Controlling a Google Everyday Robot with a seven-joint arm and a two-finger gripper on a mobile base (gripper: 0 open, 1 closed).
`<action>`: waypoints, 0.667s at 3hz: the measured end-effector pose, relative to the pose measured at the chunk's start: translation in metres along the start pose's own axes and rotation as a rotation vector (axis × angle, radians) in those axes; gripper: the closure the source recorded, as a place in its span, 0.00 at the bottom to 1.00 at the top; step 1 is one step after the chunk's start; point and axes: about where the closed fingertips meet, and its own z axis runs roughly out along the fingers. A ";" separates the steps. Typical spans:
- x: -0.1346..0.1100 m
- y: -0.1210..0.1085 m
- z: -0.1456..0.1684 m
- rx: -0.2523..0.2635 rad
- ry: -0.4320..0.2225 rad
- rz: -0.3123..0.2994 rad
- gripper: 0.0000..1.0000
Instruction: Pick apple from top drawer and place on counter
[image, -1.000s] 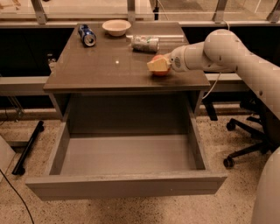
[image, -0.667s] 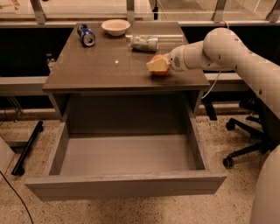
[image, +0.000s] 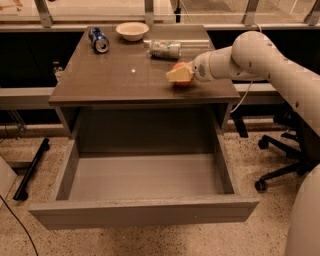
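The apple (image: 183, 83) is red-orange and sits at the right side of the brown counter (image: 120, 75), touching or just above its surface. My gripper (image: 180, 75) reaches in from the right and is open around the apple, with a pale finger (image: 176, 75) covering its left face. The top drawer (image: 145, 212) is pulled fully out below the counter, and its grey floor (image: 145, 177) holds nothing.
On the counter's far edge are a blue can (image: 98, 39) lying on its side, a pale bowl (image: 132, 31) and a crushed silver-green can (image: 165, 49). An office chair base (image: 280, 160) stands on the floor at the right. A black bar (image: 30, 170) lies on the floor at the left.
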 end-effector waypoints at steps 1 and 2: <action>0.000 0.000 0.000 0.000 0.000 0.000 0.00; 0.000 0.000 0.000 0.000 0.000 0.000 0.00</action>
